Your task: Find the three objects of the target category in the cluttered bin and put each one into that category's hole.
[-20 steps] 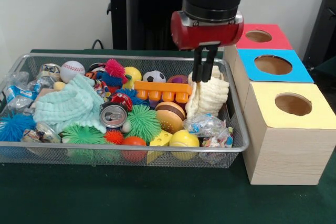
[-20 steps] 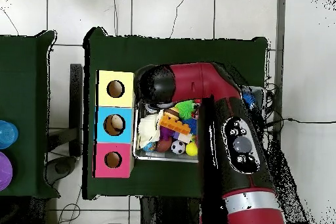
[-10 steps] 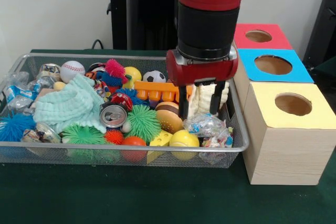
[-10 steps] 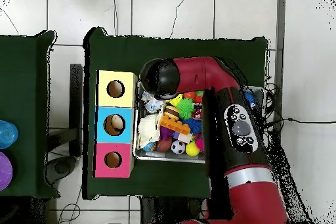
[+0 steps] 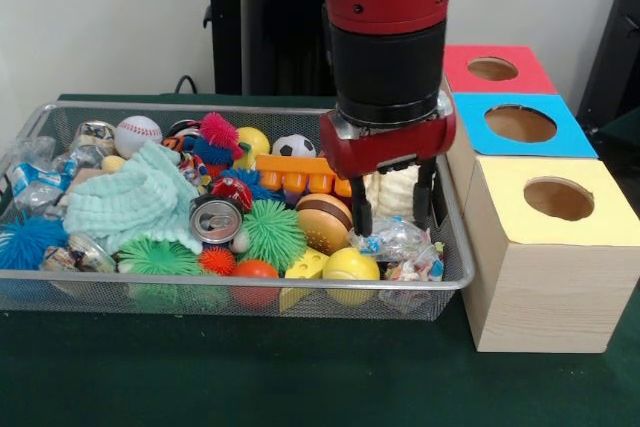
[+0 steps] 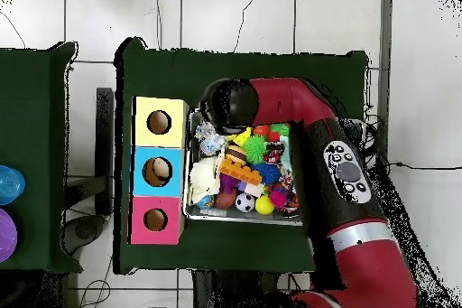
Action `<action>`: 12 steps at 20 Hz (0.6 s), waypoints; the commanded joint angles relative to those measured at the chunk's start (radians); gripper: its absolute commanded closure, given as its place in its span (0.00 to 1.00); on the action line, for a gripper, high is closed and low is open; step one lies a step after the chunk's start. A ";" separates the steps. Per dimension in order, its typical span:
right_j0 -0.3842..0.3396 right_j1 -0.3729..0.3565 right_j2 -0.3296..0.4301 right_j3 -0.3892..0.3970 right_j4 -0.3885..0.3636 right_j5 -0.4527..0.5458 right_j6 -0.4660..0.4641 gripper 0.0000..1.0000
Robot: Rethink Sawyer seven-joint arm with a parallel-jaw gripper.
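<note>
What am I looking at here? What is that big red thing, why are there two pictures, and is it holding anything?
The red thing is a robot arm. At its end is a tool with two black fingers that pinch things. One picture is taken from across the table, the other from straight above. On the green table sits a wire bin full of toys: balls, a baseball, a toy burger, a can, a green cloth, a cream cloth and wrapped candy. Beside it stand three boxes, red, blue and yellow, each with a hole on top. The tool is open and holds nothing; its fingers hang either side of the candy.
</note>
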 commanded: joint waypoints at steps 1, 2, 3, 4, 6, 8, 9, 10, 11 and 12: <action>-0.120 0.039 0.139 0.140 -0.114 0.090 -0.574 0.00; -0.135 0.044 0.151 0.143 -0.124 0.118 -0.618 0.00; -0.146 0.046 0.162 0.144 -0.132 0.139 -0.656 0.00; -0.157 0.049 0.173 0.146 -0.140 0.161 -0.693 0.00; -0.178 0.054 0.195 0.149 -0.156 0.204 -0.768 0.00; -0.177 0.055 0.206 0.164 -0.163 0.185 -0.769 0.00; -0.177 0.056 0.212 0.172 -0.167 0.175 -0.769 0.00; -0.172 0.055 0.214 0.184 -0.166 0.151 -0.745 0.00; -0.161 0.055 0.213 0.186 -0.168 0.133 -0.727 0.00; -0.152 0.057 0.212 0.192 -0.169 0.118 -0.718 0.00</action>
